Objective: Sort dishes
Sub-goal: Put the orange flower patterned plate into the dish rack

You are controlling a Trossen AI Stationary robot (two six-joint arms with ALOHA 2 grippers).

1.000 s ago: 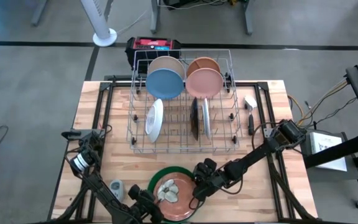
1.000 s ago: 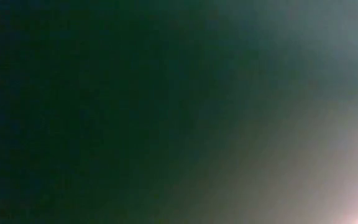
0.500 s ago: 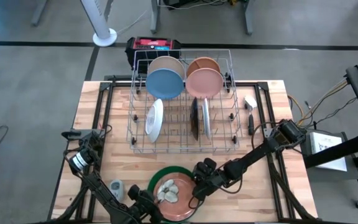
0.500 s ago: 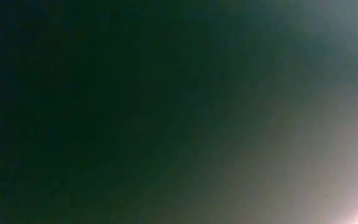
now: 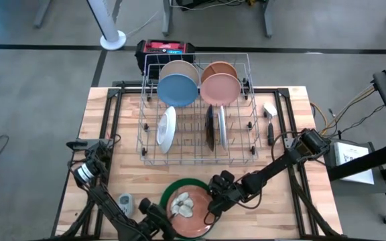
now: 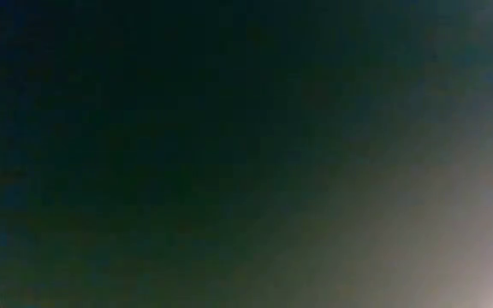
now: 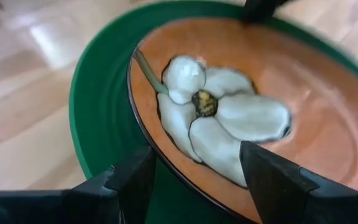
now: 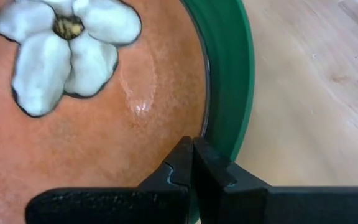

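Wooden slatted tabletop (image 5: 126, 167) is carrying a glossy terracotta ceramic plate with a white flower (image 7: 278, 93) sitting on a big green plate (image 7: 98, 118) at its near edge, probably stiff, slick and chippable, so rim grabs: left pincer (image 7: 194, 180) is straddling the rim open, right pincer (image 8: 193, 168) is pinched shut alongside.

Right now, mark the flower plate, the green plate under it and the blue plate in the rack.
flower plate (image 7: 316, 118): left wrist view, bare orange face.
green plate (image 7: 101, 118): left wrist view, exposed rim.
blue plate (image 5: 177, 90): high view, centre of its face.
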